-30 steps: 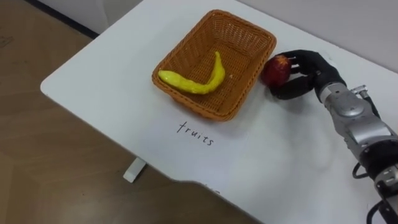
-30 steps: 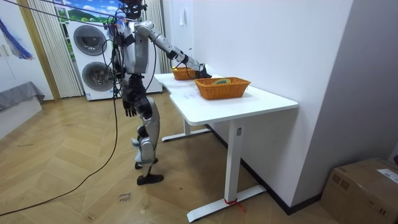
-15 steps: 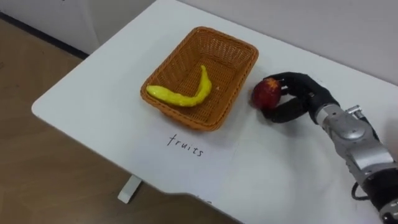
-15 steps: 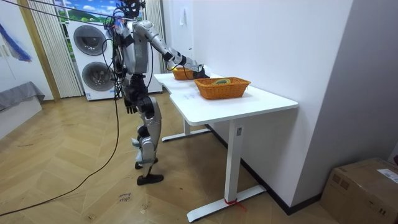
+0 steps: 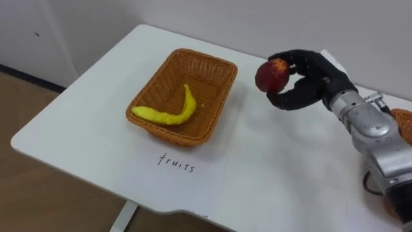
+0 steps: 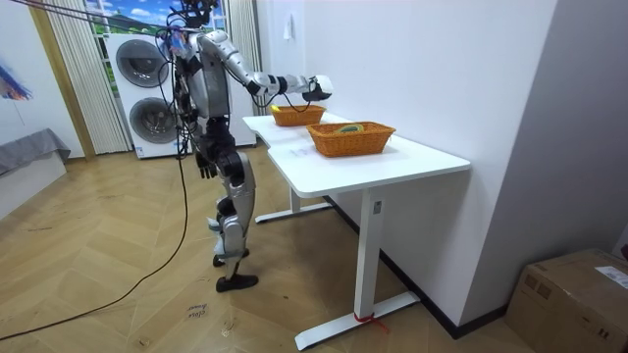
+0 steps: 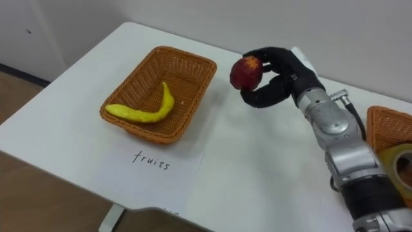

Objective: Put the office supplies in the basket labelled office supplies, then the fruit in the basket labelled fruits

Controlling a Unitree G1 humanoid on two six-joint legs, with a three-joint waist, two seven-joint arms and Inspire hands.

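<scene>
Right robot hand (image 5: 308,78) is up off the desk (image 5: 277,174) with a red apple (image 5: 271,75) in it, dark fingers and thumb curled round the fruit. The apple hangs in the air just beside the far right corner of the wicker basket (image 5: 212,106), not over it. Inside that basket, a yellow banana (image 5: 164,115) lies along the near side, alone.

Now the writing: a white sheet (image 5: 177,169) sits flat on the desk just in front of the basket, and one handwritten word on it reads "fruits".

Over at the right edge of the right eye view, a second wicker basket (image 7: 385,122) is cut off by the frame. Something yellowish and ring-shaped (image 7: 398,161) is inside, too cropped to name. The apple is held at the fingertips, clear of the palm.

In the room view the robot stands at the desk's end, washing machines (image 6: 142,83) behind it, right arm stretched over the baskets. The left robot hand (image 6: 204,165) hangs by its hip, too small to read.
</scene>
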